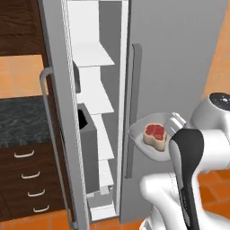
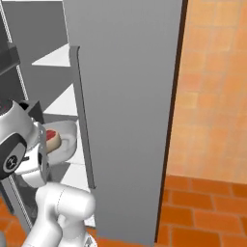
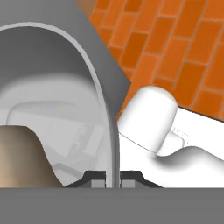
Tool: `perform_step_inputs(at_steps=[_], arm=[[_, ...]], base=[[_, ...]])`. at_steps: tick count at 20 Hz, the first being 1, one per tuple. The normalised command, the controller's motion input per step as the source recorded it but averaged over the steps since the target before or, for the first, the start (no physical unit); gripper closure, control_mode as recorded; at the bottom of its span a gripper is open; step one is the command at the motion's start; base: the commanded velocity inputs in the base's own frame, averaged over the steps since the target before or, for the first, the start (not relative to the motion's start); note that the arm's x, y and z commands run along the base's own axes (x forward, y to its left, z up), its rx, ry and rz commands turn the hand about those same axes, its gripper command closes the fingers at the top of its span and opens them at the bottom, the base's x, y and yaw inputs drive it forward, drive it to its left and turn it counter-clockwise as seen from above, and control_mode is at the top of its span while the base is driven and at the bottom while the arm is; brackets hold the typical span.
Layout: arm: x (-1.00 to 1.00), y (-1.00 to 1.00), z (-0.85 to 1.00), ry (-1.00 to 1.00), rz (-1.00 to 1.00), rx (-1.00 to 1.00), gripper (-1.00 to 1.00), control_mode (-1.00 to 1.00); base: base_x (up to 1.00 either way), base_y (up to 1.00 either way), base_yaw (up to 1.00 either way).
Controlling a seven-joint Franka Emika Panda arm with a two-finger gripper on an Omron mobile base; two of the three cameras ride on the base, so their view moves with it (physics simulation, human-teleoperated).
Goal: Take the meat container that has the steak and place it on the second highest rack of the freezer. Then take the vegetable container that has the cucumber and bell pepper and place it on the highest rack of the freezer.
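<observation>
My gripper (image 3: 112, 177) is shut on the thin rim of the meat container (image 3: 98, 87), a shallow grey tray. The steak (image 3: 19, 153) lies inside it at the lower left of the hand view. From the base, the meat container (image 1: 137, 132) with the steak (image 1: 155, 133) hangs level in the air. It is just right of the open freezer (image 1: 92, 56), in front of a long vertical bar handle (image 1: 133, 112). The freezer's white shelves (image 2: 58, 55) lie beyond the container (image 2: 67, 140) and the steak (image 2: 52, 137). The vegetable container is out of view.
The freezer door (image 1: 56, 112) stands open to the left, with its own bar handle (image 1: 47, 90). A tall grey bin (image 1: 88, 148) sits low on the inner side of this door. Dark wood drawers (image 1: 27, 170) and a dark counter (image 1: 22, 121) are at the far left. A closed grey door (image 2: 130, 96) is on the right.
</observation>
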Motion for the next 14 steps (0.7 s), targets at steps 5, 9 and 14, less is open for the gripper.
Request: perform_step_inputs(at_steps=[5, 9, 14], arm=[[0.0, 0.0, 0.0, 0.0, 0.0, 0.0, 1.0, 1.0], [0.0, 0.0, 0.0, 0.0, 0.0, 0.0, 1.0, 1.0], [0.0, 0.0, 0.0, 0.0, 0.0, 0.0, 1.0, 1.0]], base=[[0.53, 0.0, 0.2], [0.03, 0.16, 0.23], [0.27, 0.1, 0.25]])
